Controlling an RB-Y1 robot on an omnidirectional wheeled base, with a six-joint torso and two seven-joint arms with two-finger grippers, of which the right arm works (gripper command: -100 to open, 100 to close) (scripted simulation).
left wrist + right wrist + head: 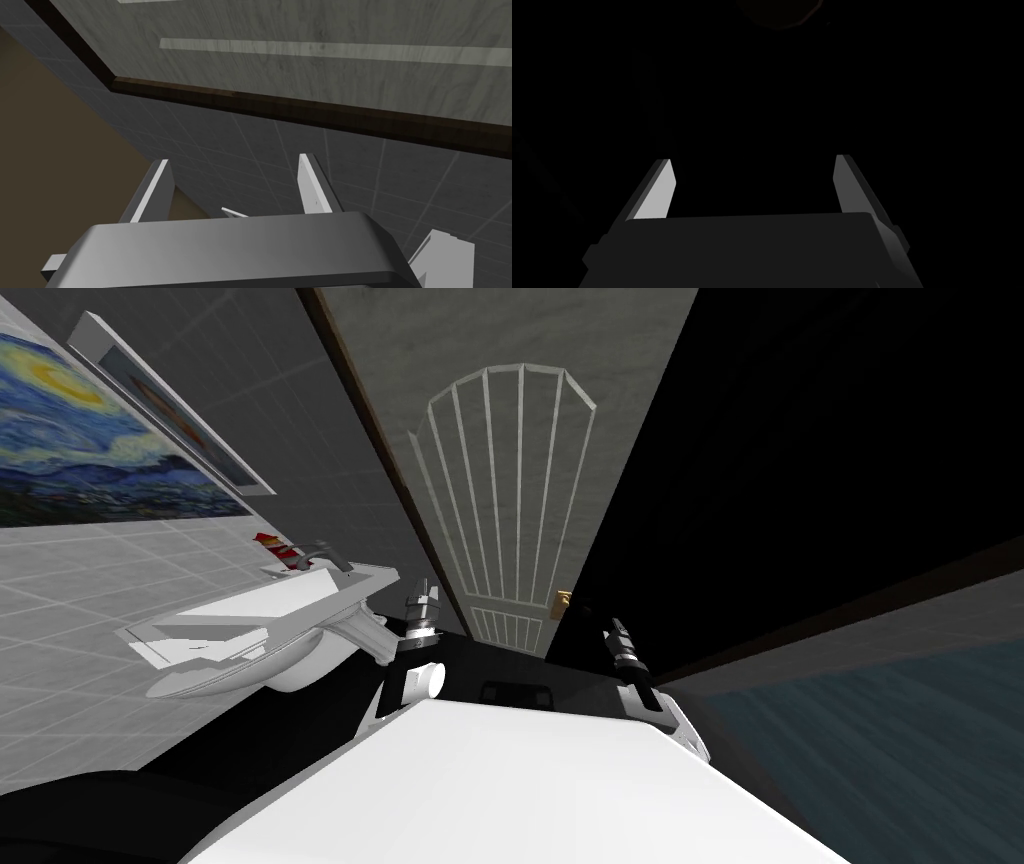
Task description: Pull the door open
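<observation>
Right tool [753, 160] wide, facing black area [762, 75], left tool [232, 161] wide, facing door [300, 30], head view adds gold handle [563, 601]

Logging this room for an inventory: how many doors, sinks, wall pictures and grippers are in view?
door: 1
sink: 1
wall pictures: 2 (starry painting, framed picture)
grippers: 2 (left gripper, right gripper, both open)
Total: 6

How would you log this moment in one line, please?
door: black area past its free edge | right gripper: open, near handle | left gripper: open, near sink
</observation>
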